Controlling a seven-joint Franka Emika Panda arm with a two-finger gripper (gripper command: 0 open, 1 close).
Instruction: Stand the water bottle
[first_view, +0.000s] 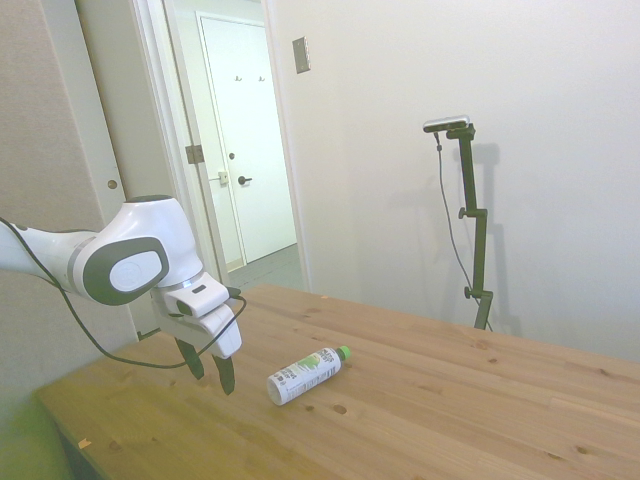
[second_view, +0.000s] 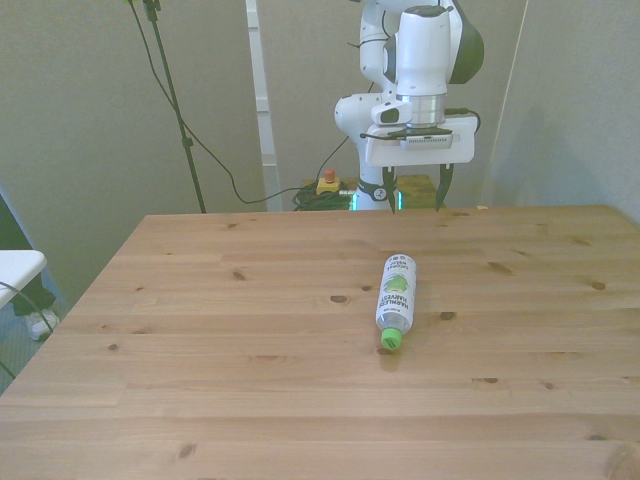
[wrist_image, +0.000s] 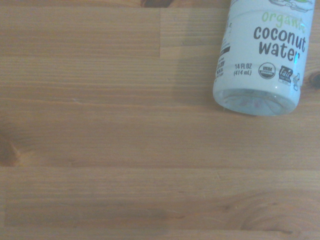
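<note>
A wooden table (second_view: 200, 330) with one white arm reaching over its far edge. The gripper (second_view: 412, 192) hangs fingers down just above the wood, spread apart and holding nothing. The bottle (second_view: 395, 297) lies flat on its side near the table's middle, a little toward the front view's right. Its long axis runs almost straight away from the gripper: the clear base points back toward the fingers, and the green cap (second_view: 390, 339) points to the near edge. The wrist view catches only the base end and label. The bottle sits near the gripper but apart from it, so the likely next move is forward and down onto the body.
</note>
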